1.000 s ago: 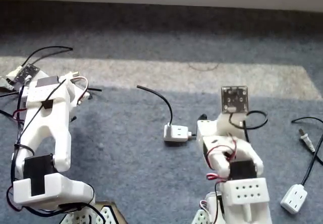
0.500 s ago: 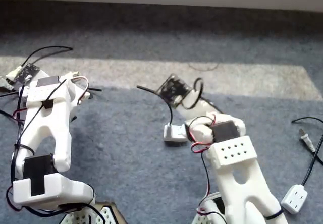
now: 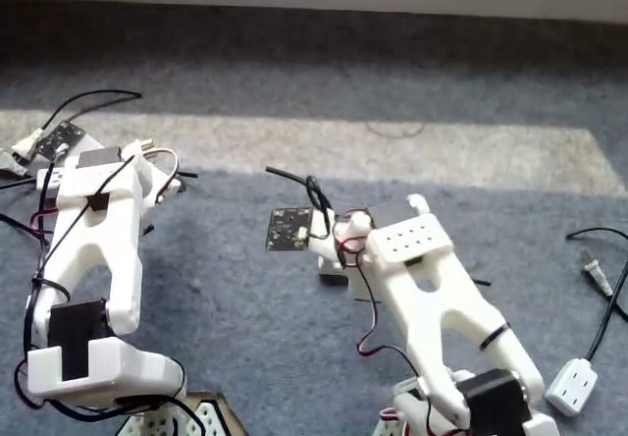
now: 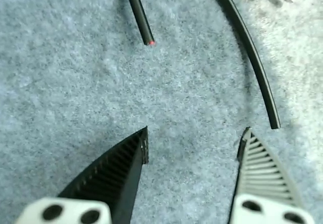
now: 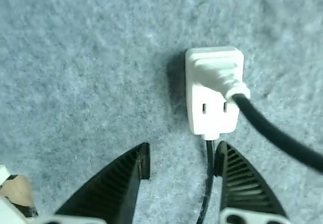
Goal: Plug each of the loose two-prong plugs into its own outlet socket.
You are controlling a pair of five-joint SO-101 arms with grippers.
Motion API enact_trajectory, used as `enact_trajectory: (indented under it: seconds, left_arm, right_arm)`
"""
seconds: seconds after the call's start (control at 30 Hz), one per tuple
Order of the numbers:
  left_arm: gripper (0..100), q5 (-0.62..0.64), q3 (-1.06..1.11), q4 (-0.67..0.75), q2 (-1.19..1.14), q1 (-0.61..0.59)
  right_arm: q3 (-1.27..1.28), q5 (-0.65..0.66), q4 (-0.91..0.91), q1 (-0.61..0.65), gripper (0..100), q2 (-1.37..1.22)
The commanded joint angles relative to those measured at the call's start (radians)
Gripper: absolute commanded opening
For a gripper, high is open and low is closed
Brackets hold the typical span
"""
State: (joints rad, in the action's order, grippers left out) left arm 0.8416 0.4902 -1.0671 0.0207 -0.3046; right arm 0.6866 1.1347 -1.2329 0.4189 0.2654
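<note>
I see soft, dim daylight, with one brighter band crossing the far carpet and only faint shadows.

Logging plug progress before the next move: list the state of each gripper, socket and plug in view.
left gripper: jaws open, empty.
right gripper: jaws open, empty.
middle socket: visible slots empty.
right socket: visible slots empty.
loose plug: unplugged, on carpet.

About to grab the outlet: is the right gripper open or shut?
Open. The right gripper shows carpet between its spread fingers, just short of the white outlet.
</note>
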Motion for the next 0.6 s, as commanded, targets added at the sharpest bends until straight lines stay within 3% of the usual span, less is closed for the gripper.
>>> enact_trajectory:
  seconds: [0.0, 0.57]
  left_arm:
    - [29, 0.002, -0.013, 0.018, 0.019, 0.022]
    - [29, 0.002, -0.013, 0.018, 0.019, 0.022]
  right_arm:
    - [-0.114, 0.014, -0.012, 0.013, 21.3, -0.064]
    - [-0.351, 0.048, -0.01, 0.054, 21.3, -0.476]
